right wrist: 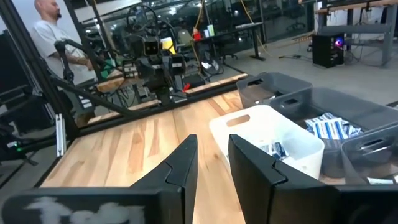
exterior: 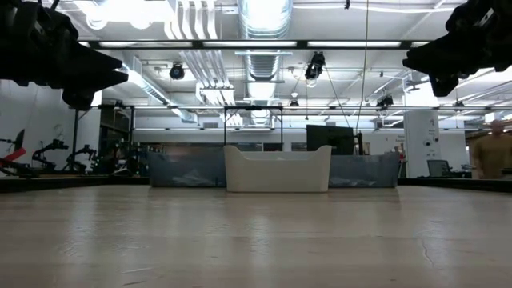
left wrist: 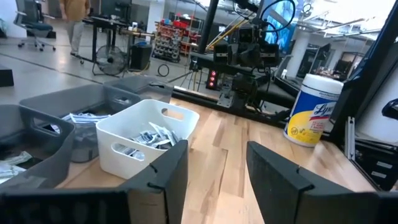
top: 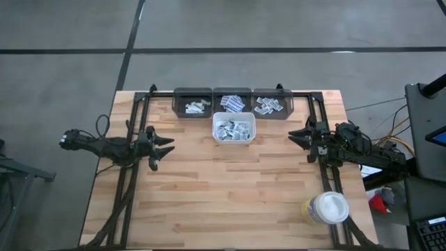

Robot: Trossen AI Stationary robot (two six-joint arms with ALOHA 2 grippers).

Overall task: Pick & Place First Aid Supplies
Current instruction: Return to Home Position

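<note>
**A:** Quick status, where are the tools?

**B:** I have the left tool [top: 169,146] out at the left side of the desk [top: 230,195], above the wood and pointing inward. Its fingers are parted a moderate way with nothing between them. The right tool [top: 293,137] mirrors it on the right side, with a narrower gap and also empty.

**A:** And the supplies?

**B:** The loose first aid supplies [top: 233,130] are heaped in the white bin [top: 234,114], mid-desk and between the two tools. More sachets lie sorted in the three dark bins [exterior: 364,170] just behind it, along the far edge.

**A:** Which arm is nearer?

**B:** The right, I'd say, but only slightly. The white bin lies inward of each tool and a bit toward the far edge. From where I sit, either arm reaches it by swinging in toward the centre.

**A:** What's the long axis for the grasp?

**B:** I can't tell, because the sachets are jumbled and lie every which way. The bin's own long side runs left to right.

**A:** Anything else to log?

**B:** A white round tub [top: 326,208] stands near the right arm's base, well apart from the bins. It isn't a target.
</note>
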